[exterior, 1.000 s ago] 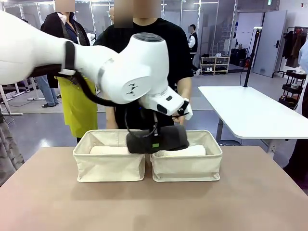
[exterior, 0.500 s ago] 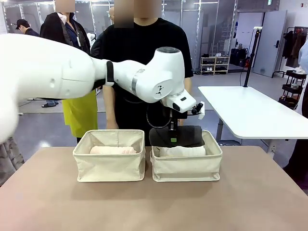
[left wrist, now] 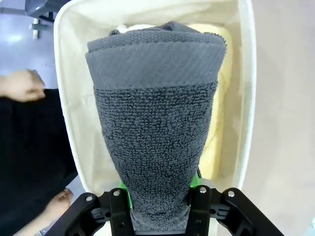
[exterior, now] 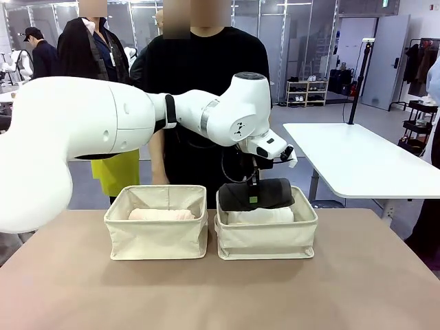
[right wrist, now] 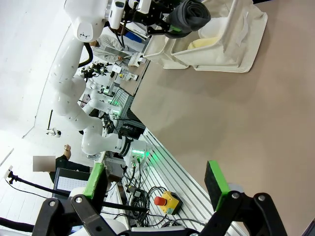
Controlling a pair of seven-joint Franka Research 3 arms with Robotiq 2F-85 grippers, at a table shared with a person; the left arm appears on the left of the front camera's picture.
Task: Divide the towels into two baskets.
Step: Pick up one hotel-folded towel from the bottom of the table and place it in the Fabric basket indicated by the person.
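We note the left pincer (left wrist: 160, 209) clamped on the rolled dark grey terry towel (exterior: 256, 194), holding it just above the right-hand cream fabric basket (exterior: 267, 237), where a white rolled towel (exterior: 261, 216) and a pale yellow rolled towel (left wrist: 218, 98) already lie. The pale pink rolled towel (exterior: 161, 214) sits in the left-hand cream basket (exterior: 156, 237) on the brown tabletop (exterior: 220, 295). The right pincer (right wrist: 155, 184) hangs with jaws apart and empty, well away; we judge the sorting nearly done, with only the grey roll left to release.
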